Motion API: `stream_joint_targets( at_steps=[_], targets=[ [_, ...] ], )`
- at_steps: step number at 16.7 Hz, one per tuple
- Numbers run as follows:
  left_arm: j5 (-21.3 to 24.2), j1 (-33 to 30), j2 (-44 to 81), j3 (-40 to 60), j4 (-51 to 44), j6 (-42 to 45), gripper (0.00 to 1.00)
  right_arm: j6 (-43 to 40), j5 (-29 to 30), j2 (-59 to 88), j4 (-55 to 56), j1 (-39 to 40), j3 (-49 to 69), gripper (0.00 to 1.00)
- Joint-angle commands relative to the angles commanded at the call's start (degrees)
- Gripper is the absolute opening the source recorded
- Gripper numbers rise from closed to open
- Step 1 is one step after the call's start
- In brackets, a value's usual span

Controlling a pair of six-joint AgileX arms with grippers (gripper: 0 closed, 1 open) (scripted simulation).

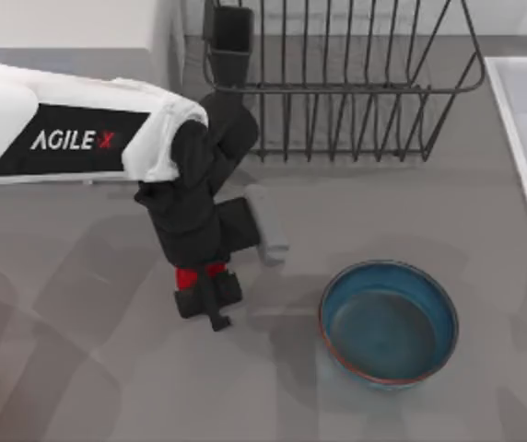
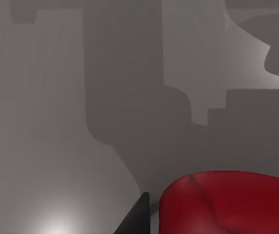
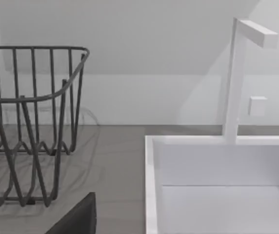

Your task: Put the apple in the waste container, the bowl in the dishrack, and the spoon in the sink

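Grey tabletop [image 1: 79, 368], apple [image 1: 199, 275] step: it is clamped in the left gripper [image 1: 210, 299] beside the bowl [image 1: 389, 321], and carriage to the waste container is judged next.

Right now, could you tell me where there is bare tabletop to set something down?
Free: the grey strip between the dishrack and the bowl, and the near-left table. Crowded: around the left gripper, shut on the apple, beside the bowl.
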Motion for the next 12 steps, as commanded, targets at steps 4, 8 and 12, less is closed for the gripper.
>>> stream_joint_targets(
  at_steps=[4,8,12],
  targets=[
    [0.00,0.00,0.00,0.00,0.00,0.00,0.00,0.00,0.00,0.00,0.00,0.00,0.00,1.00],
    [-0.54,0.16,-0.83,1.21,-0.92,0.45,0.00,0.00,0.00,0.00,0.00,0.00,0.00,1.00],
    [-0.50,0.14,-3.31,7.15,-10.04,0.32,0.00,0.00,0.00,0.00,0.00,0.00,0.00,1.00]
  ],
)
